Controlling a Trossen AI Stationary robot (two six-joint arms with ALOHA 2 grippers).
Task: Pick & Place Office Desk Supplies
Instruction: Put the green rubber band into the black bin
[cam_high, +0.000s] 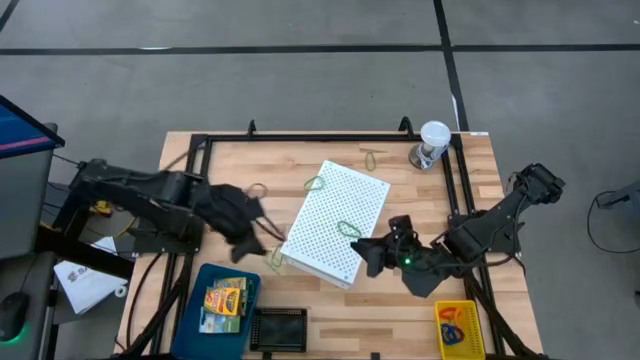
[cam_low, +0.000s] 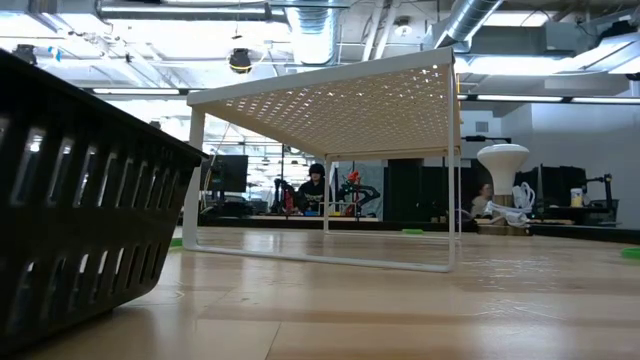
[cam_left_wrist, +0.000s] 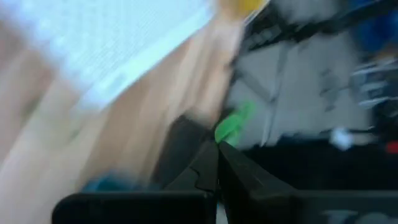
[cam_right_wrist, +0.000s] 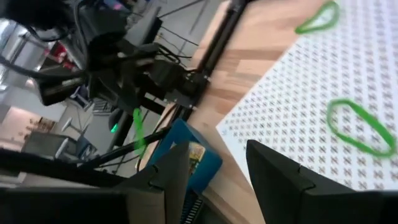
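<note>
High view: my left fingers (cam_high: 262, 240) are clamped on a green rubber band (cam_left_wrist: 234, 122) beside the white perforated box (cam_high: 335, 222); next, pass it to my right fingers. Right fingers (cam_high: 372, 252) apart, waiting.

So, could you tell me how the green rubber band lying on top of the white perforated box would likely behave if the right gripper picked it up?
The green rubber band is a thin loop lying flat on the white perforated box, so it probably weighs little and would droop. Being so flat, it may slip from the open right gripper.
</note>
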